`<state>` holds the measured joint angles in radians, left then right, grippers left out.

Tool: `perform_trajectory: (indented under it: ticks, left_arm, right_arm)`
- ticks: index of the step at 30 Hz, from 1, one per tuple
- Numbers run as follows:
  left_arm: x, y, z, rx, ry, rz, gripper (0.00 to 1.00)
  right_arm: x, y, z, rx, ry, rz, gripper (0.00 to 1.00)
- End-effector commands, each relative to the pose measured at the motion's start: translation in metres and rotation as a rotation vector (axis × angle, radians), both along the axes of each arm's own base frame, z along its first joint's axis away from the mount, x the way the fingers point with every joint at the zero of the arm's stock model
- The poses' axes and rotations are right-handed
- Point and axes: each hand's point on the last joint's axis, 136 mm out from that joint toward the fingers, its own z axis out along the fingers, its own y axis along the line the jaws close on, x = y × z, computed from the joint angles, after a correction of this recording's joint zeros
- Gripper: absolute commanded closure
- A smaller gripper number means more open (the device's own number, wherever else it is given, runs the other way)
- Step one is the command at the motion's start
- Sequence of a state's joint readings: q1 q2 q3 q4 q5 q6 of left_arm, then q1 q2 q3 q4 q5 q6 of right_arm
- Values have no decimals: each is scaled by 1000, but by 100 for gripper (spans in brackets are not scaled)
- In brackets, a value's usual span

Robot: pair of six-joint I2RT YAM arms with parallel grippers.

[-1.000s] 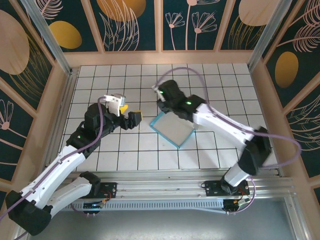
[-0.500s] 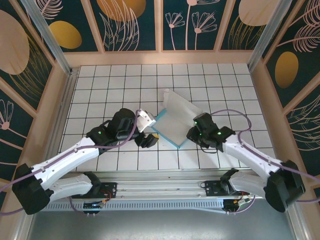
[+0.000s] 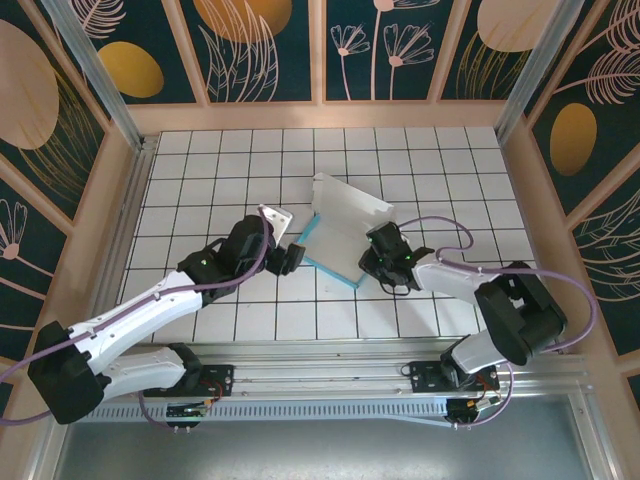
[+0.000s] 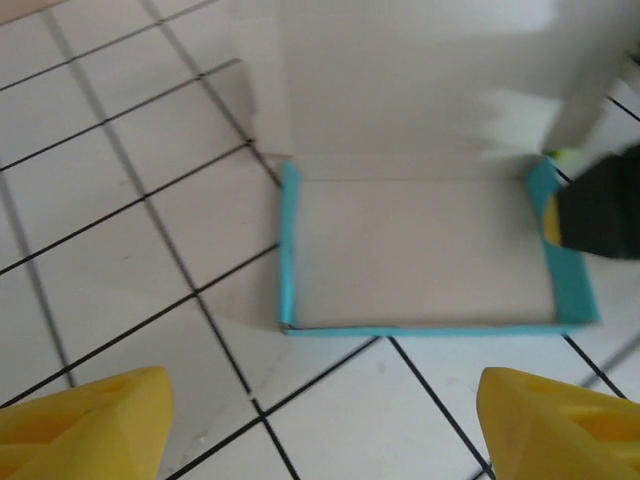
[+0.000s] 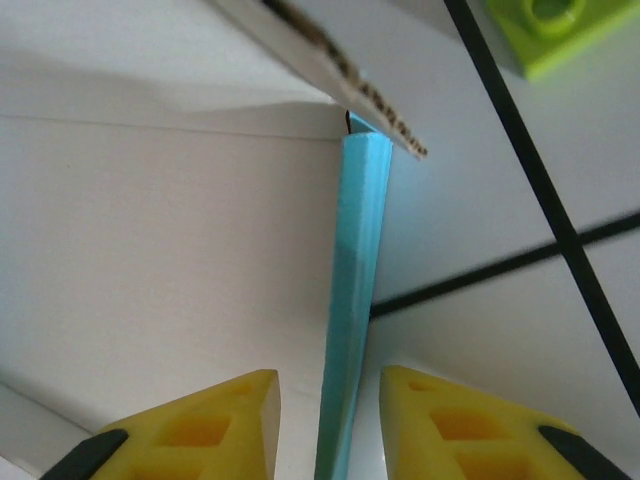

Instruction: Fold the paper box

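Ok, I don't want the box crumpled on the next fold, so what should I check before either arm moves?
1. Left claw open, nothing between its fingers: ok.
2. Right claw straddling the blue side flap of the paper box: ok.
3. Right claw pinching that flap: not ok, a gap shows on one side.
4. White panel raised: ok.
5. Green scrap lying apart from the box: ok.
6. Near blue flap fully upright: cannot tell.

Overhead view, wrists close on paper box (image 3: 348, 216)
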<state>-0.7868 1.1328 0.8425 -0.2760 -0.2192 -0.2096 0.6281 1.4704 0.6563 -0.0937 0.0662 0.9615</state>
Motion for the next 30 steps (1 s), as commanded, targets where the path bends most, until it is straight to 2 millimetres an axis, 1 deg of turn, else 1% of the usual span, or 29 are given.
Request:
perform_trajectory:
  ticks: [1,4,7,10,12,15,17,19,22,24,26,28,29,30]
  left_arm:
    - [23,29,1,-127,15,257,20]
    - [30,41,-21,-130,97,319,20]
    - [36,51,-36,-116,147,390,21]
    - [41,66,-50,-100,184,494,25]
    - [42,73,-59,-92,212,535,27]
    - [42,81,-72,-113,246,572,29]
    - [41,85,-76,-134,250,584,29]
    - [40,89,-77,-147,243,592,29]
    - [39,89,-74,-173,236,587,27]
    - [39,87,-69,-195,223,567,25]
    - [39,82,-58,-216,197,524,21]
    - [37,73,-44,-253,164,448,19]
    - [35,64,-36,-279,150,384,18]
    - [30,50,-25,-319,133,287,16]
  right_arm:
    - [33,3,12,-66,-139,24,70]
    - [51,8,12,-157,-184,92,79]
    - [69,19,12,-210,-242,170,84]
    - [85,36,13,-215,-295,242,87]
    - [95,52,17,-205,-336,306,88]
    - [109,61,19,-220,-370,320,88]
    - [115,70,25,-215,-383,333,88]
    - [117,79,36,-210,-416,354,84]
    - [117,86,56,-176,-438,379,69]
    - [112,85,71,-160,-448,392,63]
    - [106,75,88,-149,-467,387,58]
    - [98,52,93,-156,-466,368,52]
    - [95,39,93,-171,-456,354,49]
    - [92,24,90,-196,-446,342,46]
